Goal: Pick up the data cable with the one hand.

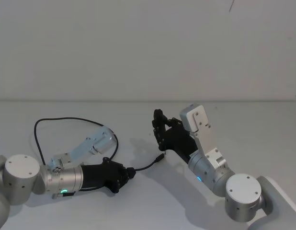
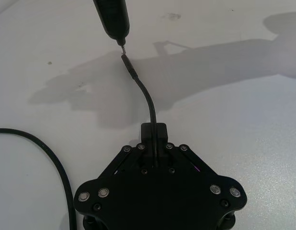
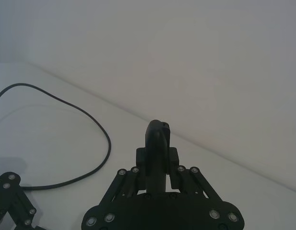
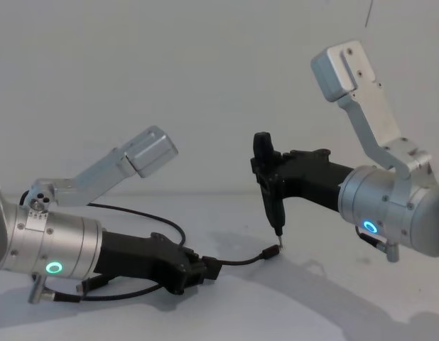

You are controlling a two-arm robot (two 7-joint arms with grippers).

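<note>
The data cable [image 1: 66,119] is a thin black cord looping over the white table behind my left arm. Its near part passes through my left gripper [image 1: 129,172], which is shut on it low over the table. A short length with a small plug [image 4: 269,253] sticks out past the fingers [image 2: 160,132]. My right gripper [image 4: 266,177] hangs above that plug, shut on a black pen-shaped tool [image 4: 274,209] that points down. The tool's metal tip [image 2: 122,45] is almost touching the plug's end. The cable's loop [image 3: 90,115] lies flat in the right wrist view.
The white table [image 1: 234,124] runs to a plain white wall at the back. The shadow of my right arm falls on the table around the plug. Bare surface lies beyond the right gripper and in front of both arms.
</note>
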